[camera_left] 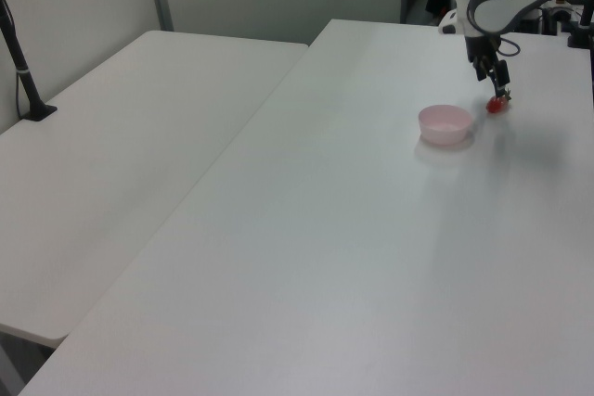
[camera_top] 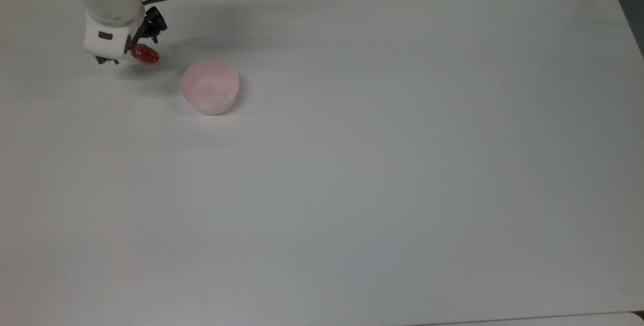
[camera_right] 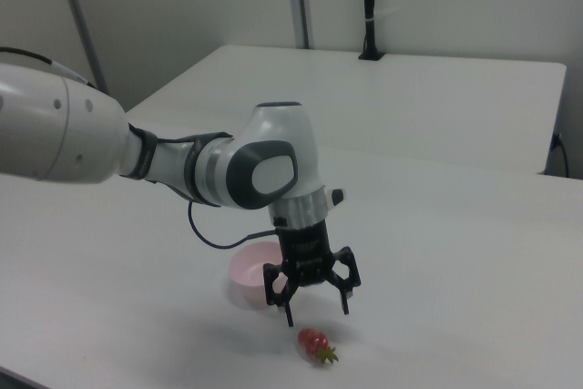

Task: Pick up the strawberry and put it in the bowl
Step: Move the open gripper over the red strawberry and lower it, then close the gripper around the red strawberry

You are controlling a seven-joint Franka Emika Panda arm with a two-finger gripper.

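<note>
Surface (camera_top: 382, 175) is plain white with nothing else near the work area. Bowl (camera_top: 210, 87) sits near the far-left corner in the top view, upright, mouth open and empty. My pincer (camera_right: 317, 313) hangs splayed wide, nothing in it, directly over the strawberry (camera_right: 315, 342), tips short of the surface in the right view. Strawberry lies on its side on the surface, just beside the bowl on the side toward the top view's left edge, apart from it.

Handling guess: hard glossy plastic toy, light, stiff, not fragile. Slick skin plus taper means it'll likely squirt out toward the tip if pinched near the narrow end. I'd take it across the fat middle of the red body, not the leafy cap.

Orientation: long axis flat on the surface. In the right view the green cap points toward the near-right, red tip toward the bowl side. In the top view the red end (camera_top: 145, 54) faces the bowl.
</note>
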